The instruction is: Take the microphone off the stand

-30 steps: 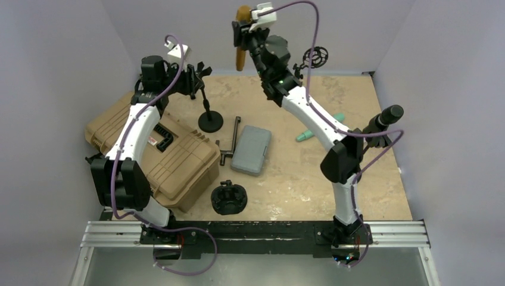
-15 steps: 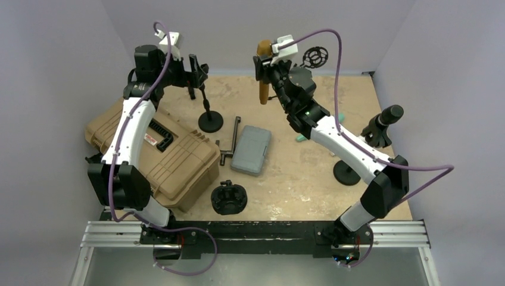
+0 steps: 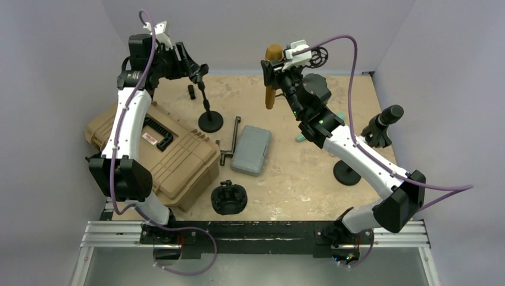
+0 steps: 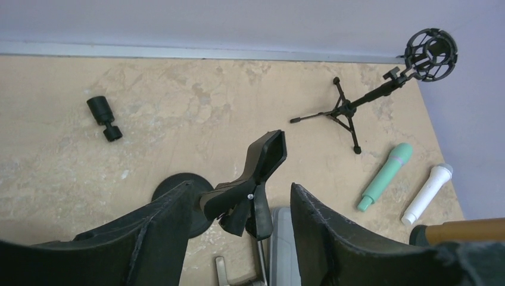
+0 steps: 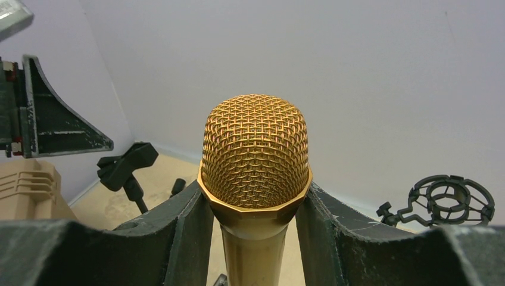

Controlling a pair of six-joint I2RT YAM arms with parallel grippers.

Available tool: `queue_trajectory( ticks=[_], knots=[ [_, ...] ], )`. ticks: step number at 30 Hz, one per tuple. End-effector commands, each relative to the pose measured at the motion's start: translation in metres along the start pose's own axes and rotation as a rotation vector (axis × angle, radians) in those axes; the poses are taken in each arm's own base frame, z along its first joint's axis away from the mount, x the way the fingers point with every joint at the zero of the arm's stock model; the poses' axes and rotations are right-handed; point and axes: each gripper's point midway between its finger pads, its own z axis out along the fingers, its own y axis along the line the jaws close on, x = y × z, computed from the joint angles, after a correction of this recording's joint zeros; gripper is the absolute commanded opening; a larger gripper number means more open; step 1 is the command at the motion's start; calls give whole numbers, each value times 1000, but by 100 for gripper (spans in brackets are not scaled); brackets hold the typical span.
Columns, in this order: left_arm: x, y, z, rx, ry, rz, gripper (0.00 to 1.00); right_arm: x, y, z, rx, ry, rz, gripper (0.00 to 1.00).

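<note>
Spread fingers [image 4: 161, 229] of the left gripper [image 4: 241, 193] flank the stand clip [image 4: 262, 164] above its round base [image 4: 170, 182]. A tripod [image 4: 345, 109] stands toward the counter's far right corner, while a green microphone [image 4: 386, 176] and a white microphone [image 4: 427, 193] lie by the right edge.

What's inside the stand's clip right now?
Nothing: the clip is empty, seen between the left gripper's open jaws. The gold mic is clamped in the right gripper. Part of the stand's base is hidden behind one jaw.
</note>
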Motion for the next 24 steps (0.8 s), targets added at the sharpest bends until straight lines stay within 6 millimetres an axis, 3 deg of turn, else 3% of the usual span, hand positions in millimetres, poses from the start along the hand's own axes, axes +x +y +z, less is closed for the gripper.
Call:
queue_trajectory(
  ticks=[1, 14, 24],
  knots=[
    [2, 9, 5, -30, 23, -30, 57, -15, 0, -4, -8, -47, 23, 0],
    [29, 35, 24, -102, 99, -27, 43, -12, 4, -5, -27, -46, 27, 0],
    [81, 61, 36, -175, 227, -39, 40, 2, 8, -5, -47, -23, 34, 0]
  ],
)
